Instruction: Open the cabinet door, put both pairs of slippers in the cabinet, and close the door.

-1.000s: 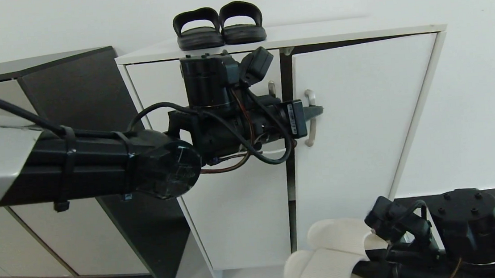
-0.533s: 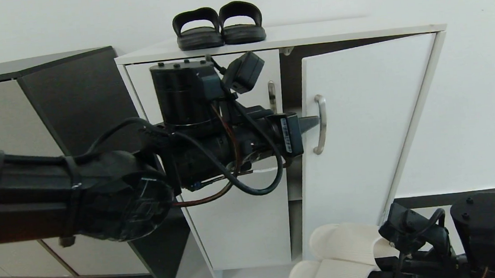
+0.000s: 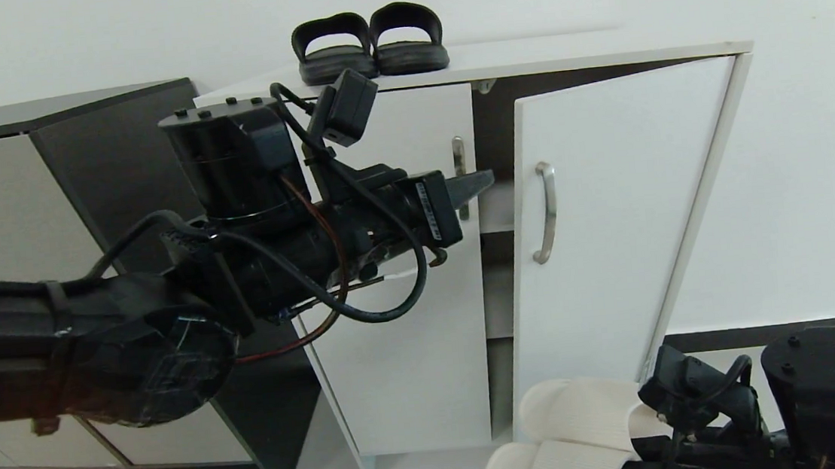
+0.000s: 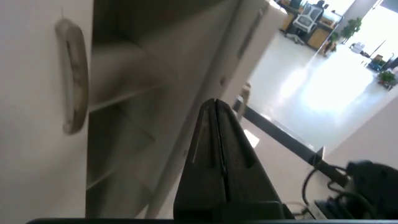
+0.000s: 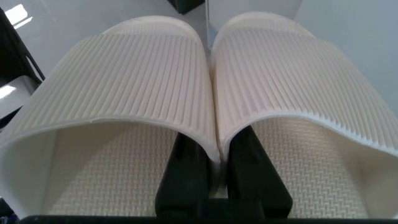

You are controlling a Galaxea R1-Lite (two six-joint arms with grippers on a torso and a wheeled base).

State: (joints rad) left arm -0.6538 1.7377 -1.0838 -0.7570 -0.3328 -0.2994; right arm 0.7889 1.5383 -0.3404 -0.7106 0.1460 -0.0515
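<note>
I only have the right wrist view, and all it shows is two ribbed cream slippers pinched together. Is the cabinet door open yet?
Observer: Yes. In the head view the white cabinet door on the robot's right stands partly open, with a dark gap and shelves beside it.
Operator: Where is the left gripper?
Observer: The left gripper is shut. It sits in front of that gap, clear of the door's curved metal handle.
Operator: And the other pair?
Observer: The black slide slippers sit side by side on the white cabinet top, well above the ribbed cream slippers you hold.
</note>
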